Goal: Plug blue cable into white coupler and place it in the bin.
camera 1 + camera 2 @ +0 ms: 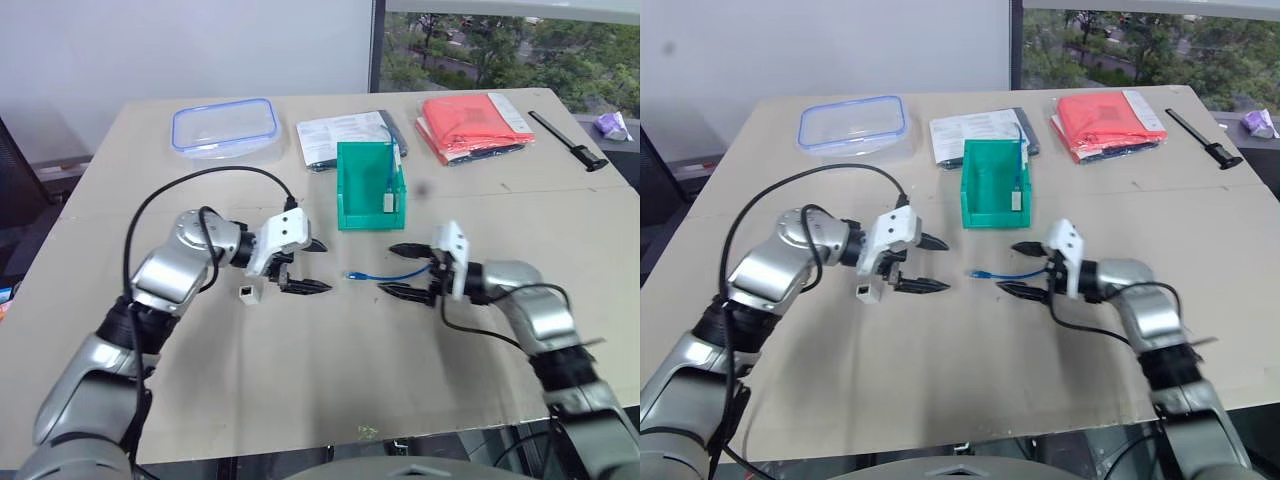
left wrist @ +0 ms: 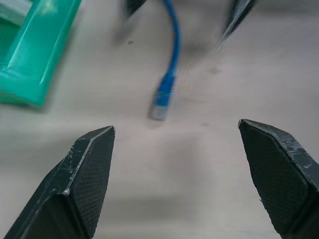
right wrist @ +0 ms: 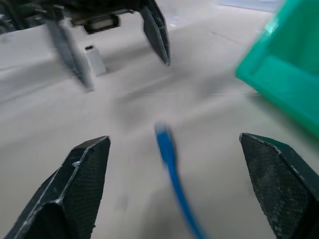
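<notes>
1. The cable (image 1: 385, 274) is thin and bright blue, lying loose on the worktop (image 1: 330, 370), its small plug end (image 2: 160, 102) pointing toward the left tool
2. It runs between the spread fingers of the right tool (image 1: 408, 269), which grips nothing
3. The coupler (image 1: 247, 293) is a tiny white box with a dark socket, standing just beside the left tool (image 1: 308, 265)
4. The left tool is wide open and empty
5. The green bin (image 1: 355, 205) stands behind the cable, near it

The blue cable (image 1: 385, 274) lies between the white coupler (image 1: 247, 293) and the right end effector (image 1: 402, 270).
</notes>
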### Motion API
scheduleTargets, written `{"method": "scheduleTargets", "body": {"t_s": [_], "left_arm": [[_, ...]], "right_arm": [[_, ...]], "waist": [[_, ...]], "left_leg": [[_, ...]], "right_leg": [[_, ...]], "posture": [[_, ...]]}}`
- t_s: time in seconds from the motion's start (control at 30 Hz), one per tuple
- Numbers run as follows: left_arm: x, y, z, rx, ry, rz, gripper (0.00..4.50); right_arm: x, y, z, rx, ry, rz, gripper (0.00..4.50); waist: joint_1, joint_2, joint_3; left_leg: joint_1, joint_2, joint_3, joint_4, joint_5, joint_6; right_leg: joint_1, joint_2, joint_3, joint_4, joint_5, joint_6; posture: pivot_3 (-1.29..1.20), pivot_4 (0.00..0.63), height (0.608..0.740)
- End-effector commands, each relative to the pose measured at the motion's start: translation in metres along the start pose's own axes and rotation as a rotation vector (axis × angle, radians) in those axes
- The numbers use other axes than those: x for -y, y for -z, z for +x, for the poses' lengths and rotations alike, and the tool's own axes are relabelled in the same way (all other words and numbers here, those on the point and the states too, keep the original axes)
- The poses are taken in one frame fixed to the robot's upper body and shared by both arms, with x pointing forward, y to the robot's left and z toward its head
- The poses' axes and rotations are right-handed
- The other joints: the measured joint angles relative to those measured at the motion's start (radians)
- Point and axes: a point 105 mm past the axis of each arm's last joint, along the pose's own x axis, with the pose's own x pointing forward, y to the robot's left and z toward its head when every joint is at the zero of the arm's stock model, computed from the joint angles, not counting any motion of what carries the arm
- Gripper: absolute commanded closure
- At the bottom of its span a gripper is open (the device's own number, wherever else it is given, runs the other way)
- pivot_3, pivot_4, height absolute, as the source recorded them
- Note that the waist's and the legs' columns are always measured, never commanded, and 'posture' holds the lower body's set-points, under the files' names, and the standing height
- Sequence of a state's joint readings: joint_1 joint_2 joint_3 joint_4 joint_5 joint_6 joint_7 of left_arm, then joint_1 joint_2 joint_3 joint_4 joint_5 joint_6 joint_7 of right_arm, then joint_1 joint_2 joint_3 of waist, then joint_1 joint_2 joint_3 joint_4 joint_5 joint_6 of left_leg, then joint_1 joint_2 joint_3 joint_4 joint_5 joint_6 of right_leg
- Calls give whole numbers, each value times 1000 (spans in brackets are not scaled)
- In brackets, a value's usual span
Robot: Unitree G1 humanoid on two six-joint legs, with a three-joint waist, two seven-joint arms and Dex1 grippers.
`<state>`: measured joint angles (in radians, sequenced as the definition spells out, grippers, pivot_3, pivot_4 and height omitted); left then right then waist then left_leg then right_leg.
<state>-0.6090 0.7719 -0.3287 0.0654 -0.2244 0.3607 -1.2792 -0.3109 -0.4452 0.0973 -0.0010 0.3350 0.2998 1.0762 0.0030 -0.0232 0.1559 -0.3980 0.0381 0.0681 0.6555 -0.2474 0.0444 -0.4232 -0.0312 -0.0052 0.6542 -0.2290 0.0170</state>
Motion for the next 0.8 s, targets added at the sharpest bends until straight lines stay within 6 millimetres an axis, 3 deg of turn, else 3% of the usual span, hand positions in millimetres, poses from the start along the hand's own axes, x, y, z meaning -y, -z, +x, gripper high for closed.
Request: {"method": "scheduleTargets", "body": {"t_s": [0.03, 0.17, 0.37, 0.47, 0.53, 0.7, 0.73, 0.8], "left_arm": [[-2, -4, 13, -3, 37, 70, 393], [-5, -2, 30, 2, 63, 95, 393], [-12, 6, 37, -37, 68, 139, 393], [-15, 7, 40, -38, 68, 141, 1269], [-16, 7, 41, -37, 67, 143, 2315], [-15, 7, 44, -29, 88, 147, 4244], [-14, 7, 44, -24, 90, 146, 4466], [-14, 4, 44, 0, 89, 133, 4466]], "right_arm": [[-7, -16, -20, 54, 41, -49, 320], [-12, -13, -38, 47, 89, -35, 320], [-20, -9, -49, 44, 100, -13, 320], [-21, -8, -50, 44, 102, -11, 296], [-21, -8, -51, 45, 103, -12, 296], [-21, -9, -51, 47, 98, -9, 296], [-23, -8, -52, 44, 83, 9, 296], [-29, -6, -54, 37, 58, 57, 296]], "waist": [[-2, 0, 0], [-2, 0, 0], [-10, -1, 1], [-10, -1, 1], [-10, -1, 0], [-10, -1, 0], [-9, -1, 0], [-8, -1, 0]], "left_leg": [[0, 0, 0, 0, 0, 0], [1, 0, 0, 2, 0, 0], [0, 1, -1, 8, 0, 0], [0, 1, 0, 9, 0, 0], [-1, 1, 0, 11, 0, 0], [-1, 1, 0, 11, -1, 1], [-2, 1, 0, 11, -1, 1], [-1, 1, -1, 11, -1, 1]], "right_leg": [[0, 0, 0, 1, 0, 0], [0, 2, 0, 3, 0, 0], [0, 3, 0, 5, 0, 0], [0, 2, 0, 6, 0, 0], [0, 1, 1, 6, 0, 0], [1, 0, 1, 6, 0, 0], [1, 0, 1, 6, 0, 0], [1, 1, 1, 6, 0, 0]], "posture": [[0, 150, 736], [0, 150, 736], [0, 150, 736], [0, 150, 736], [0, 150, 736], [0, 150, 736], [0, 150, 736], [0, 150, 736]]}}
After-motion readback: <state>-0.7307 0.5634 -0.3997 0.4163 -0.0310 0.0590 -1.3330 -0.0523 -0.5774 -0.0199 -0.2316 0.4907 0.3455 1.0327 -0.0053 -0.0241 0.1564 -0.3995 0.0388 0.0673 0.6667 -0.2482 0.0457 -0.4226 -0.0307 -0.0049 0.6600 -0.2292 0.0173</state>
